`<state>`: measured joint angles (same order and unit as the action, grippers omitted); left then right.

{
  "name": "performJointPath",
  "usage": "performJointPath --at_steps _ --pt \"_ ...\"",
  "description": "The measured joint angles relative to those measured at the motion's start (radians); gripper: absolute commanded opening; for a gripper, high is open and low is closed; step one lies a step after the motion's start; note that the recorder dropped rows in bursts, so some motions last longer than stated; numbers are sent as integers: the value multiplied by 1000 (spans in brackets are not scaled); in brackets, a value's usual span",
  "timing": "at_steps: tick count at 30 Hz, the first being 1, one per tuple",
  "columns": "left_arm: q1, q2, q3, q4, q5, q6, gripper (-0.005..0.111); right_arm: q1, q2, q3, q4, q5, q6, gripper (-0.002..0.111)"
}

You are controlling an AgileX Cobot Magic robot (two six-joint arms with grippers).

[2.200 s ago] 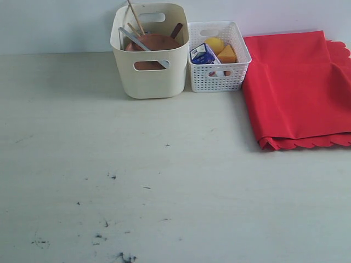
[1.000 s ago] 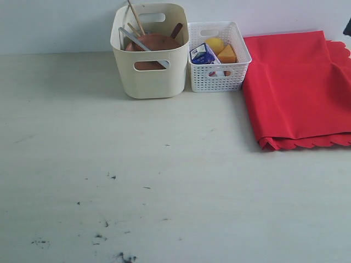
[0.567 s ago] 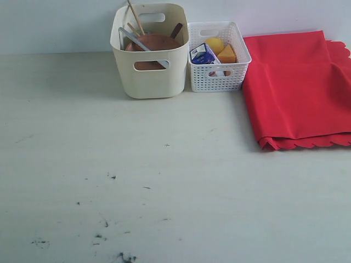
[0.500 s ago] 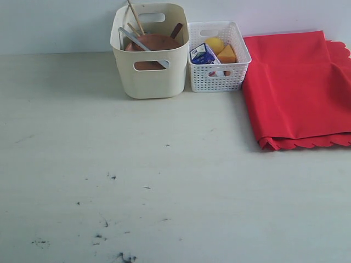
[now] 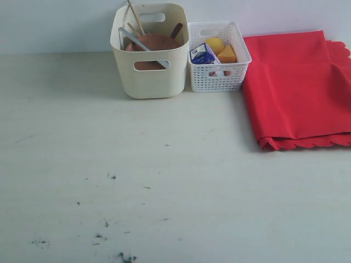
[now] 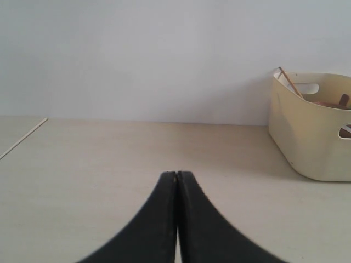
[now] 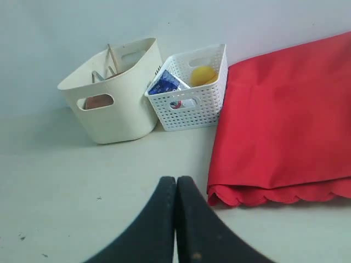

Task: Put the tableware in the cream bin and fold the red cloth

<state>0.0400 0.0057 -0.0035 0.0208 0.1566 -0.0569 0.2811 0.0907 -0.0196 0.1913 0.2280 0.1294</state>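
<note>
**Bin loaded, cloth doubled over, both grippers empty**

Bin [image 5: 149,76] at the back of the table [image 5: 164,181], touching or just beside the basket [image 5: 219,76]. Inside the bin: plate [image 5: 156,41] leaning, knife [image 5: 134,39] across it, spoon [image 5: 176,30] handle up, chopsticks [image 5: 135,16] poking above the rim. Bowl and cup not visible; buried, if there.

Cloth [image 5: 299,87] lies just right of the basket, folded once, scalloped hems stacked at the near edge. Its right side runs out of view.

Left gripper [image 6: 177,174]: fingers pressed together, holding nothing, held up over bare table, well clear of the bin. Right gripper [image 7: 176,178]: fingers also pressed together and empty, well short of the cloth's scalloped edge.

Task looks finished, or nearly so.

Risks:
- The right arm is raised and well back from the hem, but a low sideways sweep could drag the top layer and open the fold.
- The chopsticks stand proud, so an arm crossing above the bin could catch them and flick them out.
- The plate rests tilted, so a knock to the bin could shift it.
</note>
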Motion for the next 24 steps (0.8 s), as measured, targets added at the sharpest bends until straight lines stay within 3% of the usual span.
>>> performJointPath --at_steps 6,16,24 --pt "0 0 0 0 0 0 1 -18 -19 0 -2 2 -6 0" --pt "0 0 0 0 0 0 1 -265 -84 0 -13 41 -103 0" --pt "0 0 0 0 0 0 1 -289 -84 0 -30 67 -119 0"
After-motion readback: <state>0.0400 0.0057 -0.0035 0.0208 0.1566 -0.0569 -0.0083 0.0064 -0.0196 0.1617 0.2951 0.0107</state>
